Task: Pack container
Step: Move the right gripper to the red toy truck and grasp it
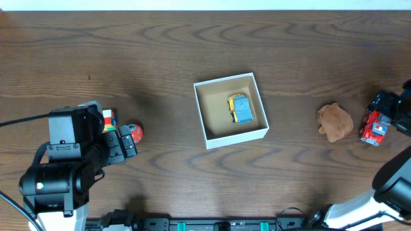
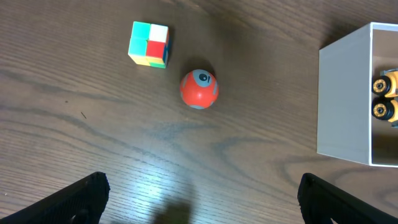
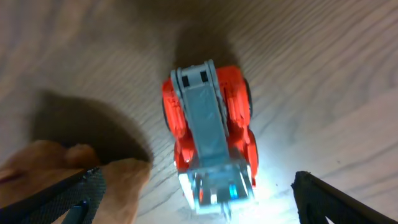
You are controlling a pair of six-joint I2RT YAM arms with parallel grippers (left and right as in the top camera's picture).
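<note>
We see the container (image 1: 237,137), a small square shallow cardboard box with white walls and a brown inside. It sits flat and open-topped, turned slightly askew. It lies ahead and to the right of the left pincer (image 2: 203,186), well apart from it, and farther still from the right pincer (image 3: 196,186). One yellow-and-blue toy car (image 1: 240,108) lies inside.

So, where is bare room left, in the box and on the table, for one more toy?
In the white cardboard box, the brown floor left of the yellow-blue toy car is free. On the table, bare wood lies between the red ball and the box, and between the box and the brown plush toy. Crowded around the red toy truck.
</note>
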